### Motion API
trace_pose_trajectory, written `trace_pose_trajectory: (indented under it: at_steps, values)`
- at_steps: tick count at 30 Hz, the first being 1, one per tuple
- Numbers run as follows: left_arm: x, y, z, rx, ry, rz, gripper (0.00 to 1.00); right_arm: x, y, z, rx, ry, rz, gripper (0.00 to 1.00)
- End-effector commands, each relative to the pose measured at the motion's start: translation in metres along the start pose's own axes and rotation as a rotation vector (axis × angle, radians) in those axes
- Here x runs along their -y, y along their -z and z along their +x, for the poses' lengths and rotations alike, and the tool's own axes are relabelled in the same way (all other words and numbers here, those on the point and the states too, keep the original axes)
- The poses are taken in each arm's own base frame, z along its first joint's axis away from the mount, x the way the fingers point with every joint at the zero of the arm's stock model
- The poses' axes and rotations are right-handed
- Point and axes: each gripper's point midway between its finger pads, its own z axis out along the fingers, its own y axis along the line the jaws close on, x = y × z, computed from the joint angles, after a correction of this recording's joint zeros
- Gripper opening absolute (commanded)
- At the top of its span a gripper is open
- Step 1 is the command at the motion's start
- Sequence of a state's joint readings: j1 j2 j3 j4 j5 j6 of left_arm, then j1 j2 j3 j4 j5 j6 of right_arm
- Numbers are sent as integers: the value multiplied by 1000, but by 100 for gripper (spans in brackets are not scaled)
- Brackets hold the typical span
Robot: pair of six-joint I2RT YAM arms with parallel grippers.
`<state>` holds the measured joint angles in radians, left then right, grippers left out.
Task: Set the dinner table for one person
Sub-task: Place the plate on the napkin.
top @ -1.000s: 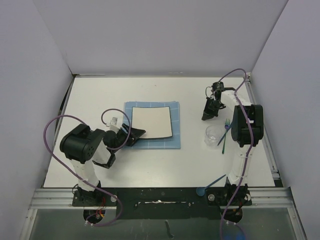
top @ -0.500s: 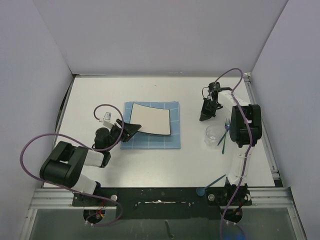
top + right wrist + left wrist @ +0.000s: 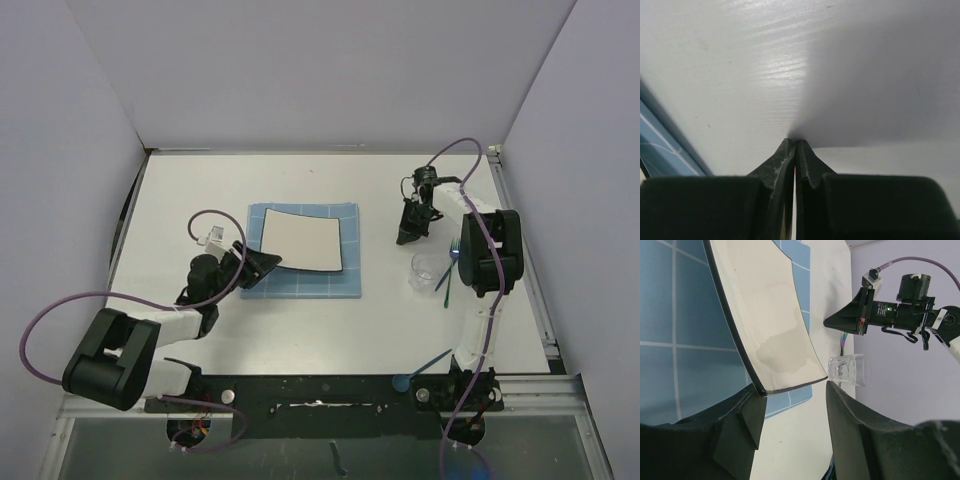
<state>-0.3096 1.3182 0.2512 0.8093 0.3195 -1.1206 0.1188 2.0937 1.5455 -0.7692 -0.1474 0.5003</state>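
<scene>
The white dinner table (image 3: 200, 190) carries a blue grid placemat (image 3: 350, 285) with a square white dark-rimmed plate (image 3: 302, 240) tilted on it, its near left corner raised. My left gripper (image 3: 272, 262) is at the plate's near left corner. In the left wrist view it (image 3: 794, 390) is open, turned on its side. Its lower fingertip (image 3: 752, 405) touches the corner of the plate (image 3: 765, 325), and placemat and bare table show between the jaws. My right gripper (image 3: 403, 239) is shut with nothing in it. Its tips (image 3: 795, 141) point down at the table (image 3: 740, 50).
A clear cup (image 3: 427, 268) stands right of the placemat, also in the left wrist view (image 3: 847, 371). A blue-green fork (image 3: 450, 262) lies beside it under the right arm. A blue spoon (image 3: 418, 370) lies at the front edge. White walls enclose the table.
The left arm's elbow swung down and to the left while its gripper stayed at the plate's corner. The plate's near left corner rose. The right gripper crept a little left.
</scene>
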Motion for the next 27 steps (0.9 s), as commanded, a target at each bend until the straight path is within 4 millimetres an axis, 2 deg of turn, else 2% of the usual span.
trace_pose_trajectory:
  at_steps: [1, 4, 10, 16, 21, 23, 27]
  values:
    - [32, -8, -9, 32, -56, 108, 48, -10, 23, -9, 72, 14, -32, 0]
    - [26, -14, -1, 5, -48, 91, 47, -19, 26, -7, 73, 22, -69, 0]
    - [26, -32, 12, -48, -39, 103, 44, -52, 41, -1, 94, 123, -110, 0]
    - [23, -40, 15, -62, -36, 101, 43, -77, 69, -1, 145, 177, -158, 0]
    - [22, -37, 11, -49, -47, 86, 43, -108, 92, 8, 178, 253, -233, 0]
    - [22, -37, 10, -45, -49, 81, 43, -126, 93, 15, 168, 287, -288, 0]
    - [21, -36, 11, -43, -45, 80, 43, -164, 83, 36, 118, 359, -348, 0]
